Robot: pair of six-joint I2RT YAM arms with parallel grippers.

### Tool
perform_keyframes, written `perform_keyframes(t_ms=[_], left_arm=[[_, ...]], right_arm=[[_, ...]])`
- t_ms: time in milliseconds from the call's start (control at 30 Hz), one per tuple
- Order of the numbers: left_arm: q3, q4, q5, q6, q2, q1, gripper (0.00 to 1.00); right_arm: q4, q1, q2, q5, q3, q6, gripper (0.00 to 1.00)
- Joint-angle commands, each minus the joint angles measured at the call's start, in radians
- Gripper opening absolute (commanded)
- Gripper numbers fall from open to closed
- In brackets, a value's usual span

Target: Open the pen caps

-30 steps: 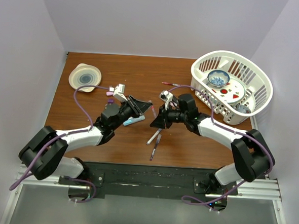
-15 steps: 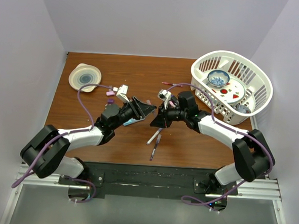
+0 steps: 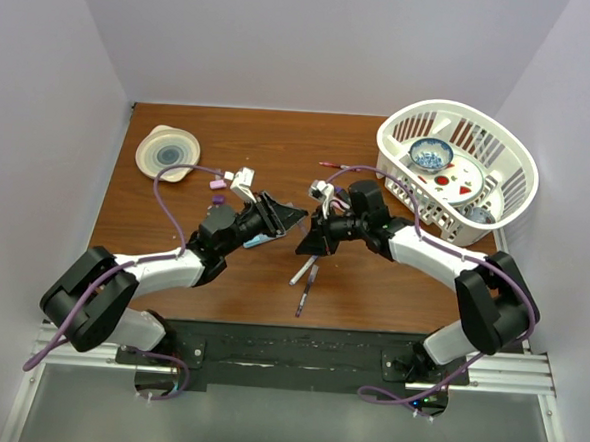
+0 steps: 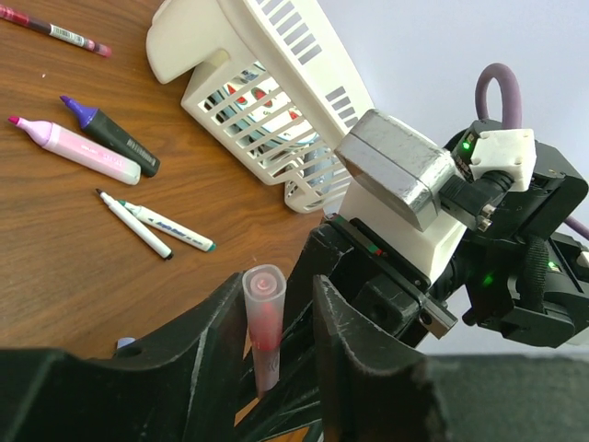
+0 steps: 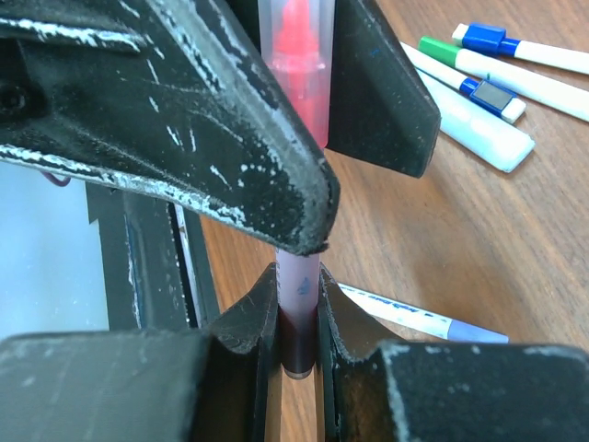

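The left gripper [image 4: 274, 308] has stayed beside the right gripper [image 5: 297, 308] over the last second, and they now meet above the brown wooden table [image 3: 280, 140]. Between them is one slim pale-pink-barrelled pen [image 5: 297, 276]. The right fingers pinch its barrel and the left fingers are closing around its clear plastic cap [image 4: 262, 299], which looks seated. The pink highlighter [image 4: 78, 152] and dark purple-tipped highlighter [image 4: 115, 140] lie bare-tipped, while the blue-capped white pen [image 5: 515, 46] waits. We judge the job about midway.
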Motion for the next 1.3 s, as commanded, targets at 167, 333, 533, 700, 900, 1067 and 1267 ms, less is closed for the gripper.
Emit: perform_keyframes(t_ms=[167, 333, 533, 700, 900, 1067, 1267], left_arm=[[0.034, 0.059, 0.019, 0.043, 0.007, 0.008, 0.18], [0.023, 0.088, 0.044, 0.04, 0.012, 0.014, 0.0], [0.009, 0.095, 0.056, 0.046, 0.004, 0.016, 0.0], [0.032, 0.11, 0.132, 0.037, 0.047, 0.016, 0.0], [0.032, 0.141, 0.157, 0.014, 0.081, 0.016, 0.0], [0.058, 0.156, 0.169, 0.008, 0.101, 0.004, 0.0], [0.07, 0.164, 0.169, 0.001, 0.113, -0.001, 0.0]], right_arm=[[-0.01, 0.004, 0.009, -0.047, 0.045, -0.033, 0.0], [-0.036, 0.004, 0.009, -0.117, 0.058, -0.106, 0.16], [-0.091, -0.019, -0.019, -0.145, 0.074, -0.172, 0.69], [-0.05, -0.074, -0.055, -0.177, 0.062, -0.131, 0.75], [0.056, -0.114, -0.082, -0.163, 0.022, -0.013, 0.7], [0.127, -0.102, -0.048, -0.156, -0.001, 0.082, 0.61], [0.127, -0.079, -0.023, -0.131, 0.007, 0.104, 0.29]])
